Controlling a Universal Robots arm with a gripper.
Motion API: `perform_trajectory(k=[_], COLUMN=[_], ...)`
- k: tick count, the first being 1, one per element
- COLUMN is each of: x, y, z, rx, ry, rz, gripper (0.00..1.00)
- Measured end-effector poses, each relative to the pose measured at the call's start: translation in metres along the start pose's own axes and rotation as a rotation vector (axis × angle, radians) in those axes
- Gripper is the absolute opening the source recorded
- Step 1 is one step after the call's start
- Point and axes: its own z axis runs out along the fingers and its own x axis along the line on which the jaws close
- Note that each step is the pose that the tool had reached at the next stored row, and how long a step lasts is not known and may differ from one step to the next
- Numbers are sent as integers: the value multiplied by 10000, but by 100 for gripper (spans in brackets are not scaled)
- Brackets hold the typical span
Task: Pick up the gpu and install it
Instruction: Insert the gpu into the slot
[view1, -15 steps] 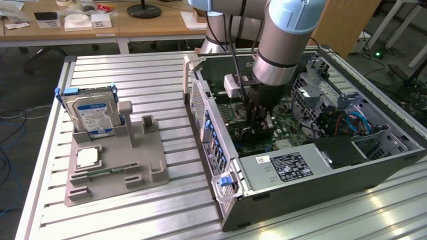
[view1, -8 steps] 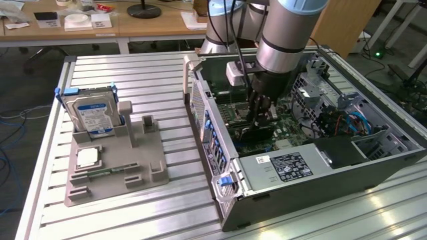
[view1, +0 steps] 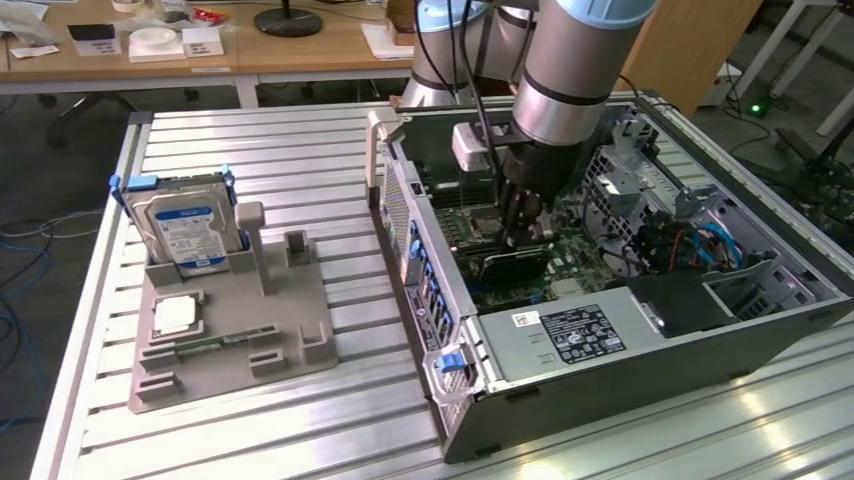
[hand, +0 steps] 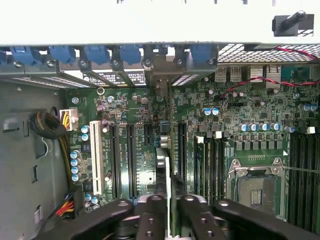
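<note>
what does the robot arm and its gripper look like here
The arm is a thick silver-grey metal tube with a pale blue joint cap and a black band. A small white box sits beside the wrist, with black cables running up. The black gripper has dark fingers dotted with round silver screws.

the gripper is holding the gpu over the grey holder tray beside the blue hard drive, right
Not quite. The gripper is still closing on the gpu, inside the open computer case, above the motherboard, not over the grey holder tray. The exterior view shows it; the hard drive stands apart in that tray.
</note>
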Motion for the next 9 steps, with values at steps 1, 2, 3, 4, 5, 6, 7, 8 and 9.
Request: perform_trajectory(k=[1, 2, 3, 4, 5, 6, 7, 8, 9], x=[0, 0, 0, 0, 0, 0, 0, 0, 0], y=[0, 0, 0, 0, 0, 0, 0, 0, 0], z=[0, 0, 0, 0, 0, 0, 0, 0, 0], rx=[0, 0, 0, 0, 0, 0, 0, 0, 0], ry=[0, 0, -1, 0, -1, -1, -1, 0, 0], rz=[0, 0, 0, 0, 0, 0, 0, 0, 0], gripper=[21, 15, 10, 10, 10, 11, 11, 11, 11])
